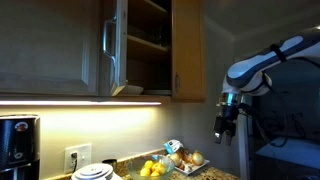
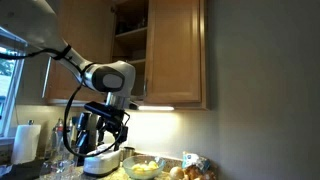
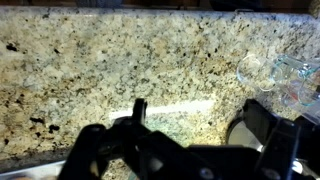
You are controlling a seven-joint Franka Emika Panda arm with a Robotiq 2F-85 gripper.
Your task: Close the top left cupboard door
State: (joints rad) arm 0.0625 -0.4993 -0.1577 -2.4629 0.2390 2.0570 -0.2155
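The top left cupboard door point(image 1: 117, 45) is a narrow tan wooden door with a vertical silver bar handle point(image 1: 107, 40). It stands swung open, showing the shelves point(image 1: 147, 40) inside. The open cupboard also shows in an exterior view point(image 2: 130, 30), where the door itself is hard to make out. My gripper point(image 1: 228, 125) hangs well below and to the right of the cupboards, far from the door. It also shows in an exterior view point(image 2: 100, 135), above the counter. In the wrist view the gripper point(image 3: 200, 125) is open and empty over a speckled granite counter point(image 3: 120, 60).
A wider matching door point(image 1: 186, 50) is shut beside the open cupboard. On the counter are a black coffee maker point(image 1: 15, 142), white dishes point(image 1: 93, 172), a bowl of yellow fruit point(image 1: 150, 168) and bagged food point(image 1: 187, 158). Glassware point(image 3: 278, 70) is near the gripper.
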